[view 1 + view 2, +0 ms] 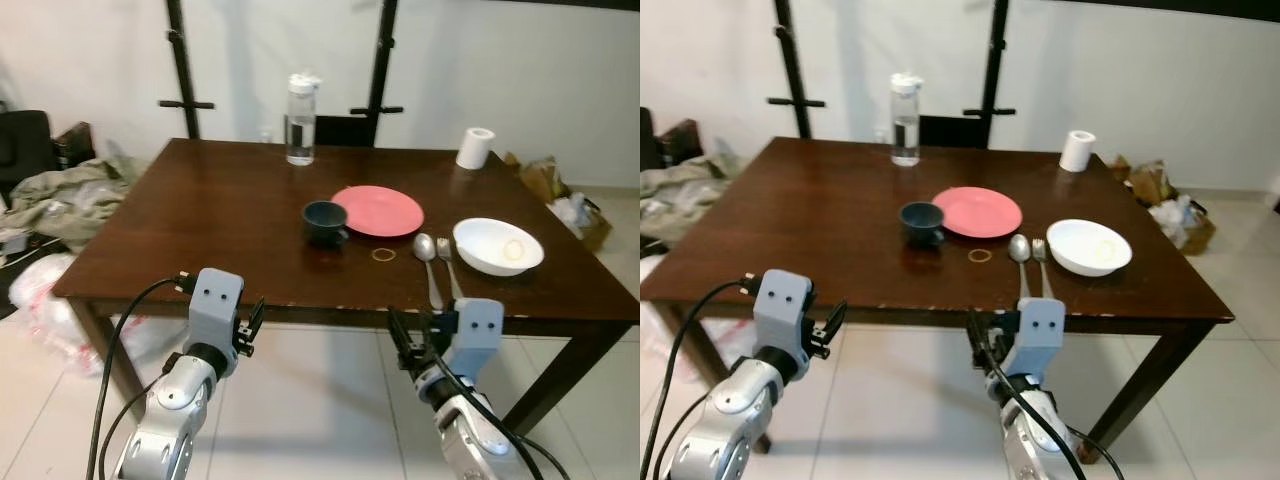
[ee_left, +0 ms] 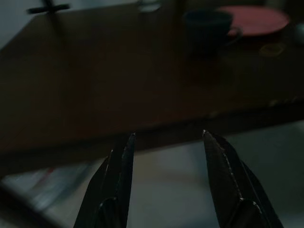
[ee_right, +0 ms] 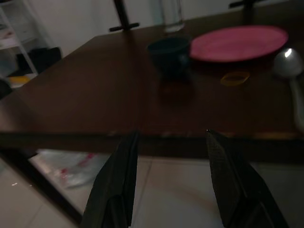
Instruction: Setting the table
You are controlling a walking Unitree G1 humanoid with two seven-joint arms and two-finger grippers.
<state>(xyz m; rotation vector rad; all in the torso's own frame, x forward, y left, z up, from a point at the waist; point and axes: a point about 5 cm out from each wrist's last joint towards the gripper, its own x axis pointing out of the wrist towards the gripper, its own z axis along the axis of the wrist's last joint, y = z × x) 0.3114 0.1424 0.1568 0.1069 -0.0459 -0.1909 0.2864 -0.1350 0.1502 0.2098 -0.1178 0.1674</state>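
A dark wooden table (image 1: pixel 220 210) carries a pink plate (image 1: pixel 378 211), a dark blue cup (image 1: pixel 325 222) to its left, a spoon (image 1: pixel 428 256) and fork (image 1: pixel 447 262) side by side, and a white bowl (image 1: pixel 498 245) at the right. A small yellow ring (image 1: pixel 383 254) lies in front of the plate. Both grippers hover just before the table's near edge, above the height of its top. My left gripper (image 2: pixel 166 137) is open and holds nothing. My right gripper (image 3: pixel 171 135) is open and holds nothing, facing the cup (image 3: pixel 170 53) and plate (image 3: pixel 237 43).
A clear water bottle (image 1: pixel 300 120) stands at the far edge and a white paper roll (image 1: pixel 475 148) at the far right corner. Crumpled cloth and bags (image 1: pixel 60 195) lie left of the table, boxes and bags (image 1: pixel 560 195) at the right. Black stand poles (image 1: pixel 180 60) rise behind.
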